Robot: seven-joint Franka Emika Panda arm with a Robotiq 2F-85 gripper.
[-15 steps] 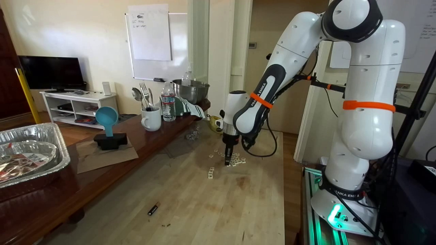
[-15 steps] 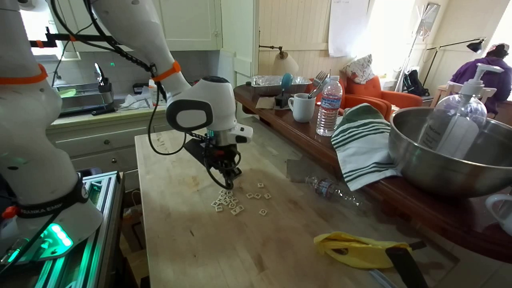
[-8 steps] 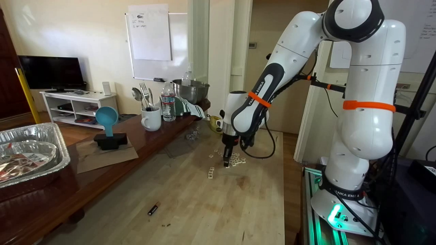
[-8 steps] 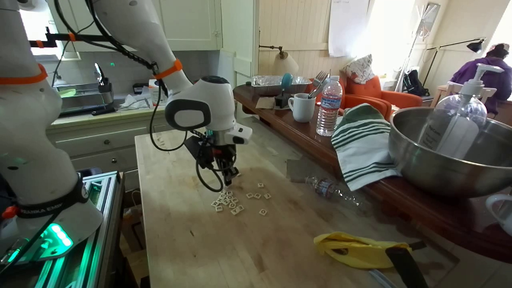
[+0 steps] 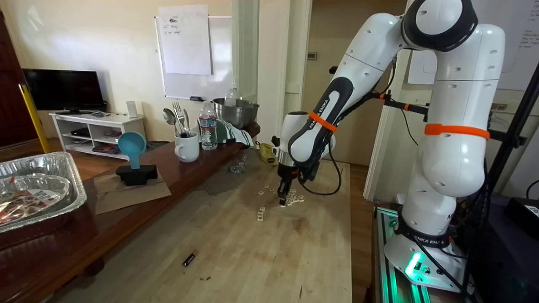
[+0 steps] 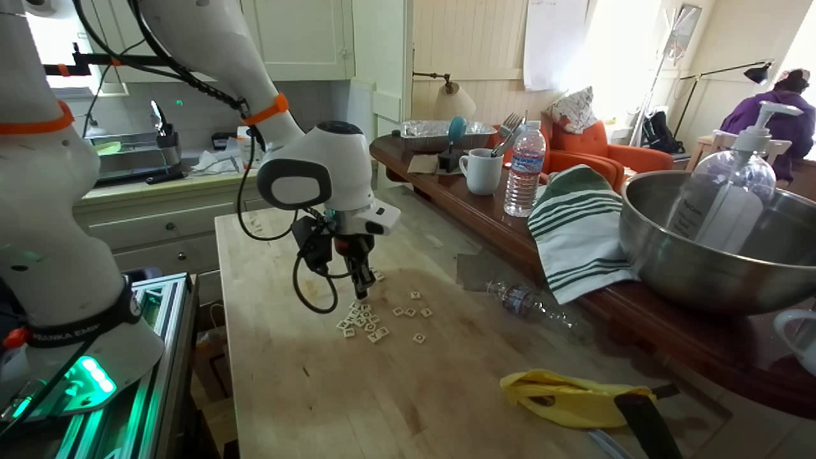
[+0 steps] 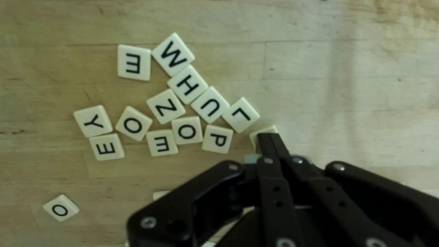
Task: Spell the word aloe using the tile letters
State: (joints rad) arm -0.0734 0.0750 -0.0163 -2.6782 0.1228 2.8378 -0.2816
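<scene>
Pale square tile letters [image 6: 359, 317] lie in a loose cluster on the wooden table. In the wrist view I read an L tile [image 7: 241, 115], an E tile [image 7: 134, 62], an O tile [image 7: 187, 130] and a P tile [image 7: 217, 139], among several others. A short row of tiles [image 5: 260, 213] stands apart from the cluster in an exterior view; its letters are too small to read. My gripper [image 7: 268, 135] points down with its fingertips pressed together, over a tile [image 7: 254, 136] whose letter they hide. Whether they touch it I cannot tell. Nothing shows between them.
A battery [image 5: 190, 258] lies on the table. An empty plastic bottle [image 6: 519, 299] rests on its side near the raised dark wood counter [image 5: 185, 179]. A yellow object [image 6: 567, 401] sits at a table end. The counter bears a mug [image 6: 482, 171] and a steel bowl [image 6: 714, 261].
My wrist has turned, swinging its cable loop, while the fingertips have shifted only slightly above the cluster's edge. The tiles that show in the exterior views look unmoved. The gripper has stayed shut.
</scene>
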